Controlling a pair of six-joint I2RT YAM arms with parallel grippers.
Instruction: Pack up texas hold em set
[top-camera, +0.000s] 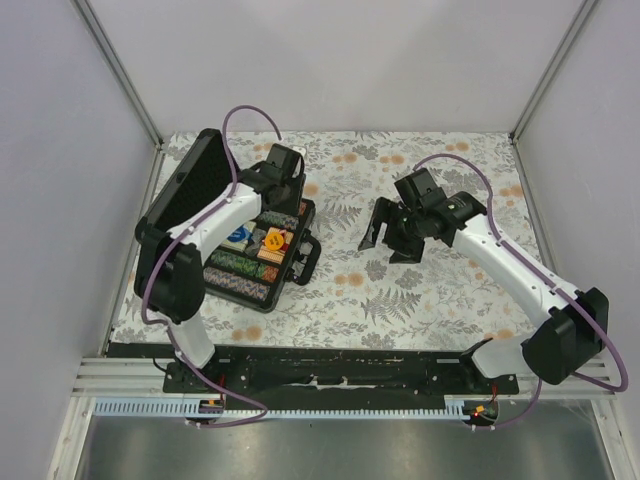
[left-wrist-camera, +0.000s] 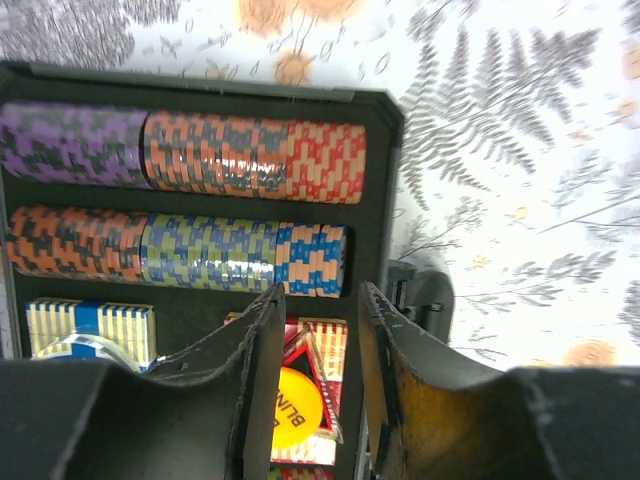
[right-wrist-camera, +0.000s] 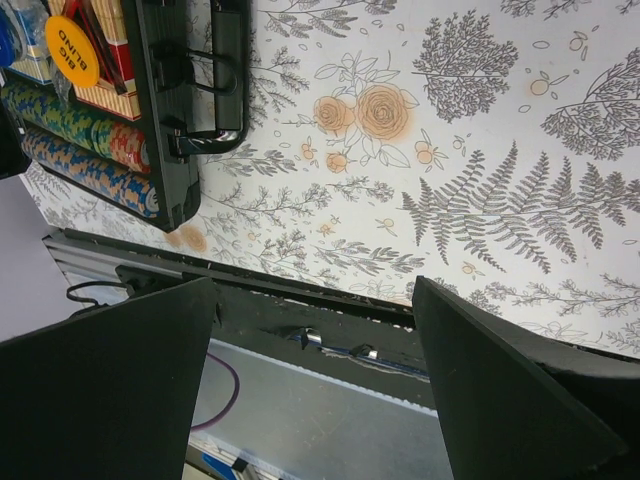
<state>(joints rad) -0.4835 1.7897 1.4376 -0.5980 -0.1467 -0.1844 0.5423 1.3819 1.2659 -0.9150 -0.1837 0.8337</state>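
Note:
The black briefcase (top-camera: 296, 262) lies open at the left of the table, its lid (top-camera: 190, 185) standing up on the far left. Rows of multicoloured chips (left-wrist-camera: 200, 160) fill its tray. A yellow "BIG BLIND" chip (left-wrist-camera: 295, 405) lies on a red-edged triangle (left-wrist-camera: 322, 372), which rests on the reddish card deck (left-wrist-camera: 338, 345) in the case. My left gripper (left-wrist-camera: 320, 290) hovers over that chip with its jaws a little apart and nothing between them. My right gripper (top-camera: 388, 242) is wide open and empty above the table, right of the case. The right wrist view shows the case handle (right-wrist-camera: 225, 70).
A blue-and-cream striped deck (left-wrist-camera: 90, 320) sits in the tray left of the red one. The floral cloth (top-camera: 430, 290) covers the table. A black rail (top-camera: 330, 365) runs along the near edge, and white walls stand on three sides.

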